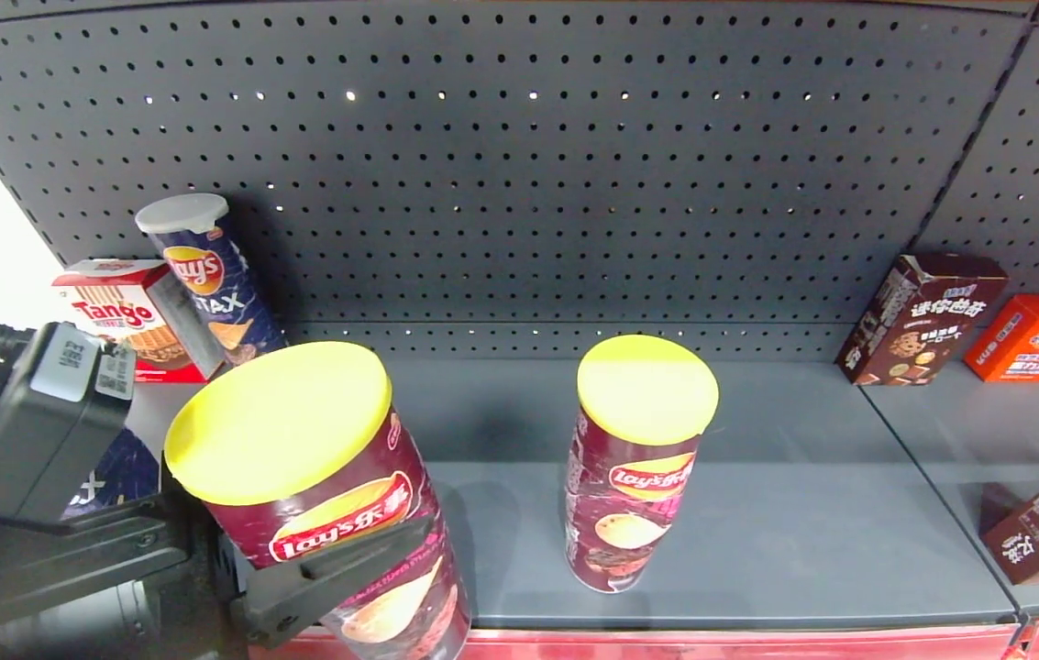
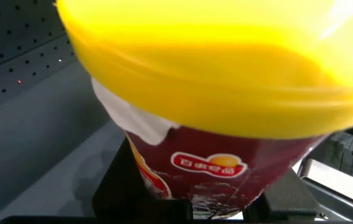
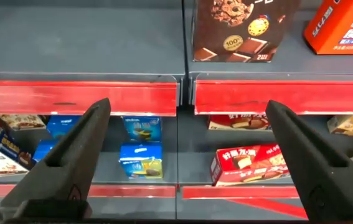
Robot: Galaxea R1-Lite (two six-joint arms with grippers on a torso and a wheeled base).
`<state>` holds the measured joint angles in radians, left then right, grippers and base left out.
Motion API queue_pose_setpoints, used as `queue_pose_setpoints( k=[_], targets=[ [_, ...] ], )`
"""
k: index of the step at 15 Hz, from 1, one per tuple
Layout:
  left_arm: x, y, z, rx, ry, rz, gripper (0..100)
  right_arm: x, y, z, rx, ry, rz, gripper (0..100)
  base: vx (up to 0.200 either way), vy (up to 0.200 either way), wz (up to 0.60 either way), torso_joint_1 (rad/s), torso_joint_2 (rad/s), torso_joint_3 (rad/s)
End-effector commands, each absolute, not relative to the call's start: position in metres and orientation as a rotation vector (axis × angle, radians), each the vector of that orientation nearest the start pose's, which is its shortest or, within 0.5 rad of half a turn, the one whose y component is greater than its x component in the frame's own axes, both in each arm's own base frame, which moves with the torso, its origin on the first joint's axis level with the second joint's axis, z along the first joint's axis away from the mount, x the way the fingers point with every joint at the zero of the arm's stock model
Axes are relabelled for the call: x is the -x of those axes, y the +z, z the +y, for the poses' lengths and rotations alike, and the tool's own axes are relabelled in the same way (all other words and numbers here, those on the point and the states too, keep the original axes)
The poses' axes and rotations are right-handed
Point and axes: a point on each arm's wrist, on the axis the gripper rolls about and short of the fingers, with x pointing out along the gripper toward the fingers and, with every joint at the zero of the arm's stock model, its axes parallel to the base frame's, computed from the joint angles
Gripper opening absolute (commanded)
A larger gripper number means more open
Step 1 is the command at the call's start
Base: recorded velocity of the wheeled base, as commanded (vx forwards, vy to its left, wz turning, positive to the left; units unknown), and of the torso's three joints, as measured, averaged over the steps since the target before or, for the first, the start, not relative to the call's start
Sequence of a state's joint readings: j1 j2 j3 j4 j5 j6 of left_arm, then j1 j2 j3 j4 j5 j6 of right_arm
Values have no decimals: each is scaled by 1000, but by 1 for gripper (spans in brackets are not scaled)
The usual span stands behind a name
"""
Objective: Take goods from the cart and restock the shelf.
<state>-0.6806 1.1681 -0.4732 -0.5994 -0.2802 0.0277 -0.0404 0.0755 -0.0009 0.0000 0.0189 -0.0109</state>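
**One can on the shelf, a second in hand at its front edge**

The left end effector is clamped around the body of a maroon cylindrical chip can with a yellow plastic lid. It holds the can tilted at the front left of the dark grey metal shelf. The can's base is near the shelf's front lip, and whether it touches the shelf cannot be told.

A matching maroon yellow-lidded can stands upright near the middle of the shelf, well apart from the held one, so one placement looks finished.

The right end effector has its fingers spread wide and carries nothing, and it faces the red price rails of the shelving.

The held can has yet to be stood upright and released, likely beside its twin. Bare shelf between the cans and towards the dark brown cookie box suggests room for more. How much stock remains in the cart cannot be judged.
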Motion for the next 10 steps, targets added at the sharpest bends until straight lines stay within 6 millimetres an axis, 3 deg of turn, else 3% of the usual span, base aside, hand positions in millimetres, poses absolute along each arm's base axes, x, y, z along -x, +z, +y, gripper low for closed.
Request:
queue_pose_setpoints(
  k=[1, 6, 9, 10],
  targets=[
    [-127, 217, -109, -40, -950, 69, 0, 17, 77, 1, 8, -23, 78, 100, 0, 0, 0, 0, 0, 0],
    [-158, 220, -105, -38, -918, 94, 0, 17, 77, 1, 8, -23, 78, 100, 0, 0, 0, 0, 0, 0],
    [-169, 226, -111, -34, -939, 83, 0, 17, 77, 1, 8, -23, 78, 100, 0, 0, 0, 0, 0, 0],
    [-184, 231, -120, -35, -936, 81, 0, 17, 77, 1, 8, -21, 78, 100, 0, 0, 0, 0, 0, 0]
  ],
)
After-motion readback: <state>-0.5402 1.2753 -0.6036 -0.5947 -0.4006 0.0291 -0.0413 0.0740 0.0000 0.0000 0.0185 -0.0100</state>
